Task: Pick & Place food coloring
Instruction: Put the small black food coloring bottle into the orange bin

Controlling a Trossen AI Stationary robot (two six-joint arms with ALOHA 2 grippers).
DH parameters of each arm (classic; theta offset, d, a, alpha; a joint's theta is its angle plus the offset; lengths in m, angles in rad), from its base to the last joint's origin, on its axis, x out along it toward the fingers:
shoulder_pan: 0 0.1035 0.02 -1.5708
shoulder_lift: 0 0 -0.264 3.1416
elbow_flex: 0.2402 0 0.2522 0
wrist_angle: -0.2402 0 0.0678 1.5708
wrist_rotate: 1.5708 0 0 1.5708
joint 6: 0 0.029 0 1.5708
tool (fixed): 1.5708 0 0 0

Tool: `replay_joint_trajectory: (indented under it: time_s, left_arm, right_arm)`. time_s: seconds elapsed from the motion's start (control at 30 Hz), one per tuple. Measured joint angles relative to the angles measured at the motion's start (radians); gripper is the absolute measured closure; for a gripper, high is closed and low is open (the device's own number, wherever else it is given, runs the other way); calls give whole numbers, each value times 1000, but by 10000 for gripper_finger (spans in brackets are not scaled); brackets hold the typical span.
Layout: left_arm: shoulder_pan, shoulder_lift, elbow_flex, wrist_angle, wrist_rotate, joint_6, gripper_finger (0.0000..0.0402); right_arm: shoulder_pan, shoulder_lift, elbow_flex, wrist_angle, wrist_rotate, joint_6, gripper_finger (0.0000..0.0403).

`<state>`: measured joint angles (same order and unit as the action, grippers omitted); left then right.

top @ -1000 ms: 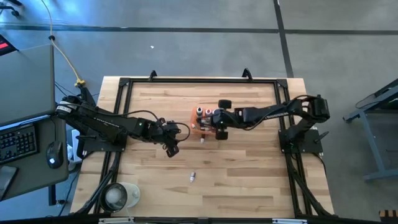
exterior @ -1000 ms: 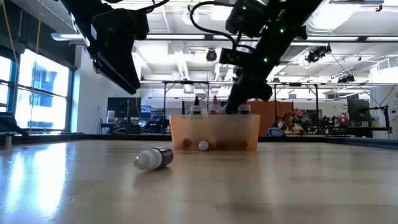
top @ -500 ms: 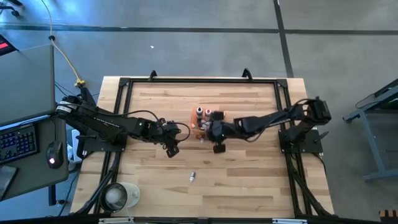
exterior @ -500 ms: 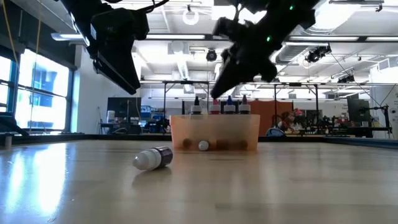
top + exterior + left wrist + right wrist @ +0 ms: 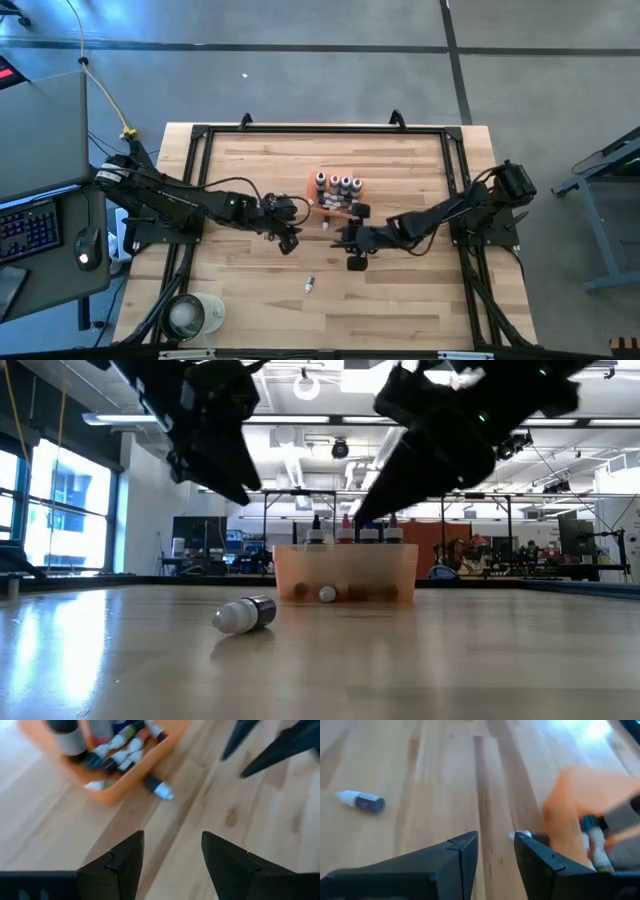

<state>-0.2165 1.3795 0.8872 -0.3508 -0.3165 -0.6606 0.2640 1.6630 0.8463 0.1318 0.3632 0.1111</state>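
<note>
both grippers hover near the orange tray (image 5: pixel 318 203), left gripper (image 5: pixel 288 238) and right gripper (image 5: pixel 352 243) spread and empty; one bottle (image 5: pixel 310 286) lies apart.

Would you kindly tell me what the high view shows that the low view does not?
Only the high view shows the white cup at the table's corner and the keyboard beside it. Only the low view shows the room behind, with windows and ceiling lights. Both show the orange tray holding upright bottles, the lone bottle lying on the table, and both arms.
</note>
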Motion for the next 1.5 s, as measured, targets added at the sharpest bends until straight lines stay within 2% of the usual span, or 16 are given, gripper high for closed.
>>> replay_joint_trajectory:
  time_s: [0.23,0.33,0.5,0.67,0.8,1.03,1.5]
  left_arm:
    - [0,127,0,135,27,-3,206]
    - [0,186,0,153,28,-34,206]
    - [15,292,-1,292,-65,-78,206]
    - [57,350,3,426,-60,-174,206]
    - [83,382,1,477,-61,-177,206]
    - [99,453,24,488,-65,-182,206]
    - [105,591,181,450,-86,-148,206]
  right_arm:
    - [39,0,-95,25,235,38,282]
    - [45,0,-117,22,276,40,282]
    - [44,0,-122,25,274,23,282]
    - [44,0,-122,29,254,20,282]
    - [44,0,-122,30,248,20,282]
    - [44,0,-122,31,247,20,282]
    - [44,0,-122,29,230,20,282]
